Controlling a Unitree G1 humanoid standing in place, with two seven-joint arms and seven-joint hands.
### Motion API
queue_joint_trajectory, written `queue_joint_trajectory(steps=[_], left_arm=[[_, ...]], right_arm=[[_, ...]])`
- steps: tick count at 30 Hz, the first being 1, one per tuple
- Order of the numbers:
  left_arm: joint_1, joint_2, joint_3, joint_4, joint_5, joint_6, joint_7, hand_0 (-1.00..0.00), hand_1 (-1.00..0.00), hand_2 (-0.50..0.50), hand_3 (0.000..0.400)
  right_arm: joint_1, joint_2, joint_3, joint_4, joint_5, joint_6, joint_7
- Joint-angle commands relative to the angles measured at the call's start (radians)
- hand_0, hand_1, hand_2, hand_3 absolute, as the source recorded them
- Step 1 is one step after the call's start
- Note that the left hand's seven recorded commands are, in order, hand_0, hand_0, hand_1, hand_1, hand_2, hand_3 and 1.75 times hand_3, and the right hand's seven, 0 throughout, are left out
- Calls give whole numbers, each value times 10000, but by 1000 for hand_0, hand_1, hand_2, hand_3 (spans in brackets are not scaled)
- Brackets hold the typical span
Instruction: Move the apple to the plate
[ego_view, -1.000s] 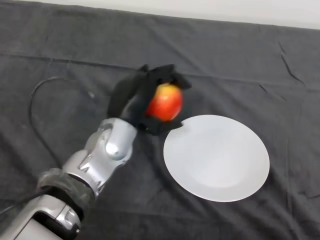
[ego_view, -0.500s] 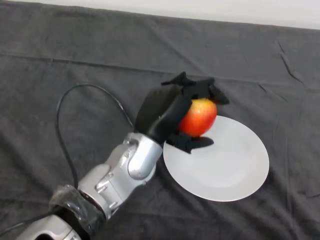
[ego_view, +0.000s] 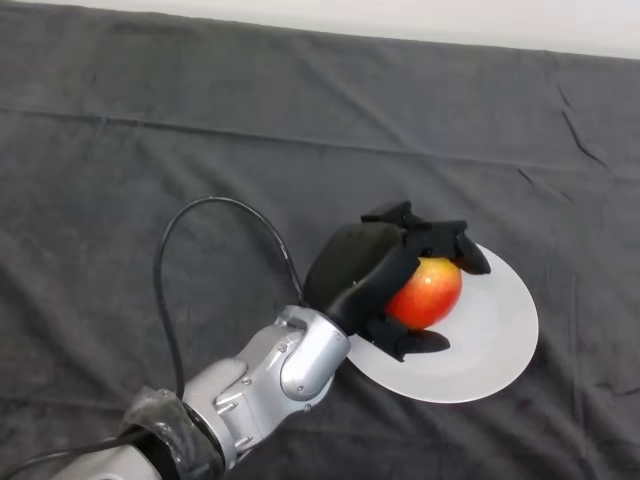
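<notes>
A red and yellow apple (ego_view: 428, 292) sits in my black left hand (ego_view: 365, 268), whose fingers curl over its top while the thumb wraps under it. The apple is over the middle of the white round plate (ego_view: 505, 325), low above it or touching it; I cannot tell which. My silver-grey forearm (ego_view: 268, 375) reaches in from the lower left and hides the plate's left part.
The dark cloth (ego_view: 150, 150) covers the whole table, with creases at the far right. A pale strip (ego_view: 400, 18) runs along the table's far edge.
My hand has carried the apple to the right and downward, from beside the plate's left rim to over the plate's middle. The grip on the apple is unchanged.
</notes>
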Motion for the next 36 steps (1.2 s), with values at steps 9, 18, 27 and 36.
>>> queue_joint_trajectory(steps=[9, 18, 27, 36], left_arm=[[-730, -7, -699, 673, -550, -166, -308, -722, -337, -192, 289], [-963, 213, -513, 410, -946, -22, -617, 0, 0, 0, 0], [-898, 697, 448, -165, -1267, -315, -294, 0, 0, 0, 0], [-519, 969, 1551, -344, -1437, -954, 606, 0, 0, 0, 0]], right_arm=[[1306, 1287, -41, 607, 13, 213, -26], [1305, 1286, -42, 611, 12, 211, -26], [1306, 1287, -42, 607, 13, 213, -25], [1307, 1288, -38, 601, 17, 217, -24]])
